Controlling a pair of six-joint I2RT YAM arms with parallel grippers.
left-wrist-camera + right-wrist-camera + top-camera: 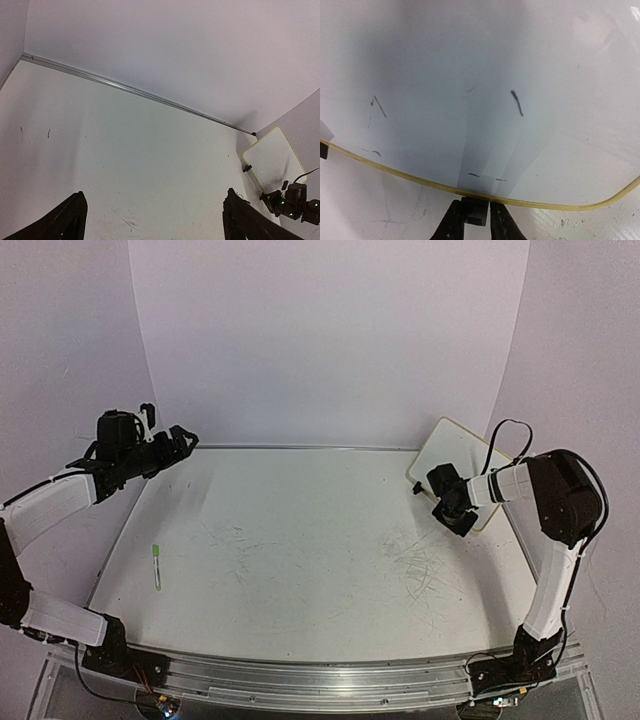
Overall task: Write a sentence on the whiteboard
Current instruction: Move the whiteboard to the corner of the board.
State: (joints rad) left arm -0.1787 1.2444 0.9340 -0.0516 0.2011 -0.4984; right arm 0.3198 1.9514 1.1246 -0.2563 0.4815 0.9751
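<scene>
Seen from above, a white table [300, 590] marked with faint grey scratches. Two robot arms are bolted at its near edge, one at each corner.

Near the left edge, about halfway back, a green marker [156, 566] lies flat on the table, apart from both arms. Only the top view shows it.

Farther back on the left, the left gripper [155, 192] hangs above the table's far left corner. Its own camera shows its two dark fingers [70, 222] spread wide with only bare table between them. That camera looks across the table to the far right.

There, at the far right corner, is the whiteboard [458, 445], a small white board with rounded corners and a pale yellow rim. It is propped at a tilt against the backdrop, its lower edge toward the right arm.

The right gripper [475, 204] is at the middle of that lower edge. Only the right wrist camera shows the grip: the two fingers are drawn close together, pinching a small black clip foot [474, 212] that sits on the yellow rim. A second black clip [323, 149] shows at the left edge of that close view.

The same close view shows a few short dark strokes [517, 102] scattered on the board's white face. They cannot be read as letters. No view shows a brand or label.
</scene>
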